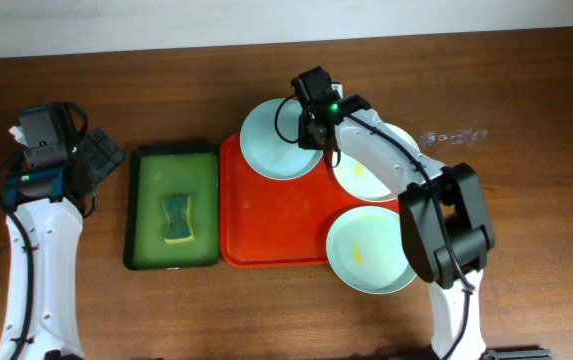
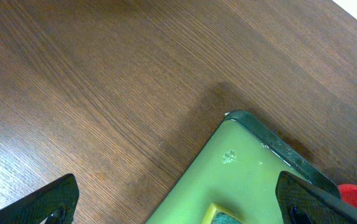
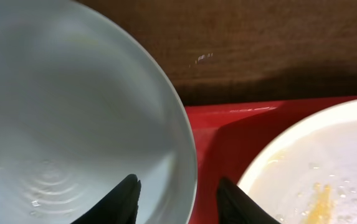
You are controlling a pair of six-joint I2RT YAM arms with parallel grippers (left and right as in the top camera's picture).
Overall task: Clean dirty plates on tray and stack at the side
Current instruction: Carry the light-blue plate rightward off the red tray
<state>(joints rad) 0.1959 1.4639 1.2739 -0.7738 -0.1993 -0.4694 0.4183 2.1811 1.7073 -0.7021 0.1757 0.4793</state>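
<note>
Three plates sit on the red tray (image 1: pixel 276 220). A pale blue-green plate (image 1: pixel 271 140) is at the tray's back left, overhanging the rim; no smear shows on it. A white-cream plate (image 1: pixel 361 182) with a yellow smear is at the back right. A second pale blue-green plate (image 1: pixel 366 250) with a yellow smear is at the front right. My right gripper (image 1: pixel 318 135) is open and straddles the right rim of the back-left plate (image 3: pixel 72 112): one finger is over the plate, the other over the tray (image 3: pixel 228 130) (image 3: pixel 178 186). The white plate (image 3: pixel 315 168) lies just right. My left gripper (image 1: pixel 101 155) is open and empty.
A dark green tray (image 1: pixel 136 200) with a yellow-green sponge (image 1: pixel 177 218) lies left of the red tray. In the left wrist view my open fingers (image 2: pixel 178 202) hover over the bare table left of the green tray. Bare wooden table surrounds both trays.
</note>
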